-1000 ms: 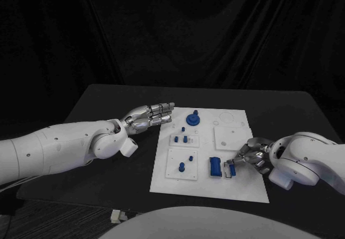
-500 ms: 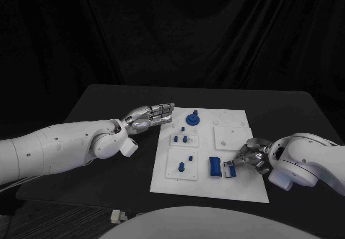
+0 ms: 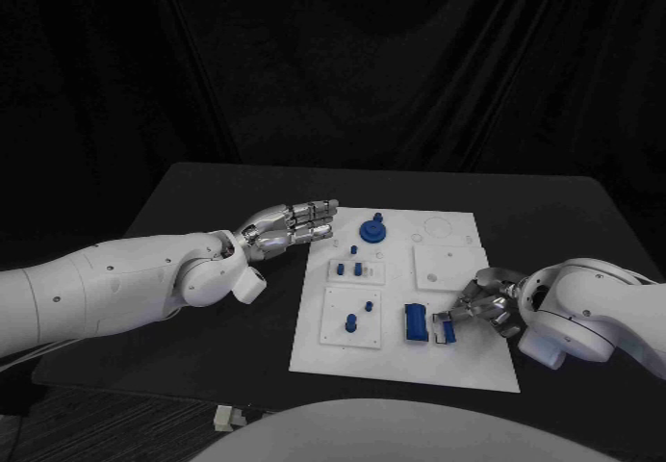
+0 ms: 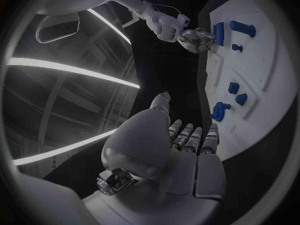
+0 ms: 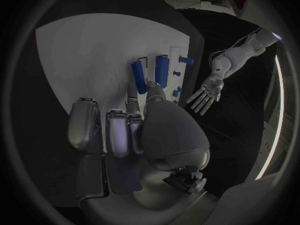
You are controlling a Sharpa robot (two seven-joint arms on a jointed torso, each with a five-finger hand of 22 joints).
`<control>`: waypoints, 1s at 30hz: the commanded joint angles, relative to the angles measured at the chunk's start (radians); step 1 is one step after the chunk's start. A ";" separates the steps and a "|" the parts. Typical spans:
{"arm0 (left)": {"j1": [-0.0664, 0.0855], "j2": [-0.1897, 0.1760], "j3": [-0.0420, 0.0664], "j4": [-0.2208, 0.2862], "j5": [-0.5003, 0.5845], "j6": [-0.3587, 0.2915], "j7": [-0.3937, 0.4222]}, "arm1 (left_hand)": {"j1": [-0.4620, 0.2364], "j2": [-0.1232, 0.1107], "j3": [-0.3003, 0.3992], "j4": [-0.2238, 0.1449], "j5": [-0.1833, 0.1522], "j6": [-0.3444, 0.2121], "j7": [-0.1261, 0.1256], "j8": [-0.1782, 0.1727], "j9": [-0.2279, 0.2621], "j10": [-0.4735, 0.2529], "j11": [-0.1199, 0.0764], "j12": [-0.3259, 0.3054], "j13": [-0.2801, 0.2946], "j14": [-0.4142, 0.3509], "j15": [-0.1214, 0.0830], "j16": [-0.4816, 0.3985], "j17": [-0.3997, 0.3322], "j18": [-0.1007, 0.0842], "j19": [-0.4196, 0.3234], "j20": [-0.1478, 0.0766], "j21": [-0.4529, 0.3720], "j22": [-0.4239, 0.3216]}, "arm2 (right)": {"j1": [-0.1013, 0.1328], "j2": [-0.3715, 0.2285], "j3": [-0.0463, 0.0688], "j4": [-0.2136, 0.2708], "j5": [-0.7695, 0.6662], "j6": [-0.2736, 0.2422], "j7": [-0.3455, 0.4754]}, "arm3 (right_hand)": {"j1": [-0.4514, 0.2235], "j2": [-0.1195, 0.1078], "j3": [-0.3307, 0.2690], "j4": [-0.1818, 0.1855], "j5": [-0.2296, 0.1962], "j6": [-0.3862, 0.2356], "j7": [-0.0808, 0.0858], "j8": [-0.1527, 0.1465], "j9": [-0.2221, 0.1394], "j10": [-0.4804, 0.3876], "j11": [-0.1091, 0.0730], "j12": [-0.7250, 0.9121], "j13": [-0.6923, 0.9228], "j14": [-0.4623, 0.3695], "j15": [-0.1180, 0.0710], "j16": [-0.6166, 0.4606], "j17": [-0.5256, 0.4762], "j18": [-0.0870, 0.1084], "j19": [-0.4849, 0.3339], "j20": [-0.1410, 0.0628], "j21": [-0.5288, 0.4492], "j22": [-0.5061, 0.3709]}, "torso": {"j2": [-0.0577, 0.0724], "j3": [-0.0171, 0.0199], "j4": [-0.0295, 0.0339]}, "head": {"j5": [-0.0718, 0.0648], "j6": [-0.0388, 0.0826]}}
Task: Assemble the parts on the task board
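Observation:
The white task board (image 3: 458,358) lies mid-table with several blue parts on it. A round blue part (image 3: 372,231) stands near its far edge, small pegs (image 3: 354,253) sit below it, and a wide blue block (image 3: 415,322) lies near the front. Beside that block is a narrow blue bar (image 3: 445,328) (image 5: 138,76). My right hand (image 3: 479,308) (image 5: 144,130) pinches the bar's far end between thumb and a finger, and the bar still lies on the board (image 5: 81,50). My left hand (image 3: 294,223) (image 4: 181,150) hovers flat and empty off the board's far left corner.
Black table (image 3: 208,192) surrounds the board, with bare room on the left and at the back. A raised white square plate (image 3: 448,265) sits on the board just beyond my right hand. Two more white sub-plates hold pegs (image 3: 350,322) on the board's left side.

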 commanded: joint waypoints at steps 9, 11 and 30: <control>-0.002 0.004 0.001 -0.001 0.007 0.017 0.006 | 0.004 0.007 0.000 -0.006 0.005 0.011 0.001 0.004 0.002 -0.001 0.005 0.004 0.001 0.000 0.010 0.002 0.001 0.000 0.002 0.005 0.005 -0.001 | -0.003 -0.001 0.000 0.005 0.007 0.008 -0.015 | -0.012 0.010 -0.003 0.012 -0.009 0.005 -0.004 0.011 0.004 0.109 -0.008 -0.004 0.260 0.062 -0.011 -0.004 0.017 0.013 -0.004 -0.004 -0.003 0.171 | 0.000 -0.0001 0.0002 | 0.000 0.000; -0.003 0.004 0.001 -0.002 0.007 0.017 0.005 | 0.004 0.007 0.000 -0.006 0.005 0.011 0.001 0.004 0.002 -0.001 0.005 0.004 0.001 0.000 0.010 0.002 0.001 0.000 0.002 0.005 0.005 -0.001 | -0.003 -0.002 0.000 0.007 0.011 0.009 -0.015 | -0.012 0.010 -0.003 0.012 -0.009 0.005 -0.004 0.011 0.004 0.109 -0.008 -0.004 0.260 0.062 -0.011 -0.004 0.017 0.013 -0.004 -0.004 -0.003 0.171 | 0.000 -0.0001 0.0002 | 0.001 0.000; -0.004 0.005 0.001 -0.004 0.007 0.025 -0.006 | 0.004 0.008 0.001 -0.008 0.007 0.014 0.003 0.005 0.002 -0.001 0.005 0.004 0.001 -0.001 0.010 0.002 0.001 -0.001 0.002 0.005 0.005 -0.002 | -0.003 0.000 0.000 0.007 0.020 0.015 -0.016 | -0.037 0.014 -0.015 0.032 -0.087 0.006 -0.005 0.015 0.010 0.109 -0.009 -0.004 0.260 0.062 -0.013 -0.004 0.015 0.014 -0.003 -0.005 -0.007 0.171 | -0.001 0.0000 0.0003 | -0.001 0.000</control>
